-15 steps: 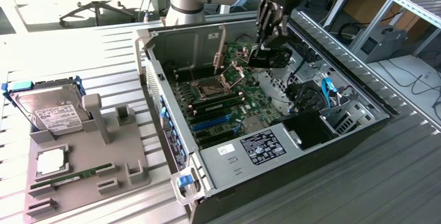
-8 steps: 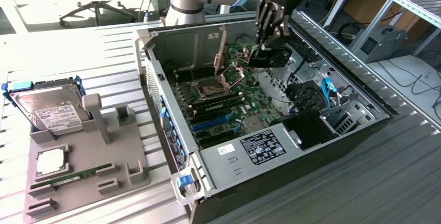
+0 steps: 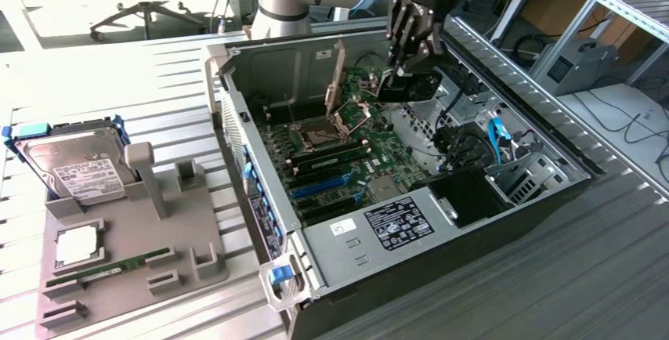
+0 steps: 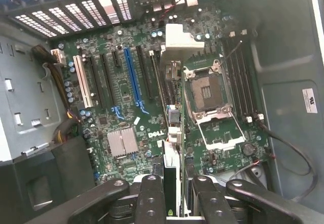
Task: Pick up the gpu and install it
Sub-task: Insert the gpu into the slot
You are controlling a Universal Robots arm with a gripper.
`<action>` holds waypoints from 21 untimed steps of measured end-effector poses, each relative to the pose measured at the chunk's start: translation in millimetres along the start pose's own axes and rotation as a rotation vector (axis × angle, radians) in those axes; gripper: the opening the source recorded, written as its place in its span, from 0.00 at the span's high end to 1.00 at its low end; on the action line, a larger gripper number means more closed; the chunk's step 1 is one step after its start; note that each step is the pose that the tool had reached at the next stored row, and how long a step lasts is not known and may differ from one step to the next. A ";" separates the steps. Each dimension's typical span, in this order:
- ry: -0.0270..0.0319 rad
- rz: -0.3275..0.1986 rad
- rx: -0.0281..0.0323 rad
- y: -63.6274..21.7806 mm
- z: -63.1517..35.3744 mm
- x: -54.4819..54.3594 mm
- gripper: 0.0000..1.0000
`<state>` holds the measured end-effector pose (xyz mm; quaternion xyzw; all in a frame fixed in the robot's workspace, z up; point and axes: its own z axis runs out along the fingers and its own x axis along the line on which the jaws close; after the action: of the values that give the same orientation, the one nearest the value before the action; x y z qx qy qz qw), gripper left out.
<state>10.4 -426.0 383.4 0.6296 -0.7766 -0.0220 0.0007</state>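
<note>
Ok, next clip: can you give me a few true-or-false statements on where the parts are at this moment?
1. The gripper holds the gpu above the motherboard. True.
2. The hard drive lies inside the computer case. False: it sits in the grey tray outside the case, at the exterior view's left.
3. The CPU socket stands open. True.
4. The gpu is seated in the blue slot. False: that slot is bare, and the card is in the gripper.
</note>
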 end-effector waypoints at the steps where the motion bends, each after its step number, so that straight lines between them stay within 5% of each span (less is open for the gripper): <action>1: 0.0002 -0.008 -0.0002 -0.1 0.0 0.0 0.73; 21: 0.0061 -0.176 -0.0047 -1.8 0.0 -0.4 0.73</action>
<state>12.2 -426.0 383.4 0.6953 -0.7183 -0.0219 0.0026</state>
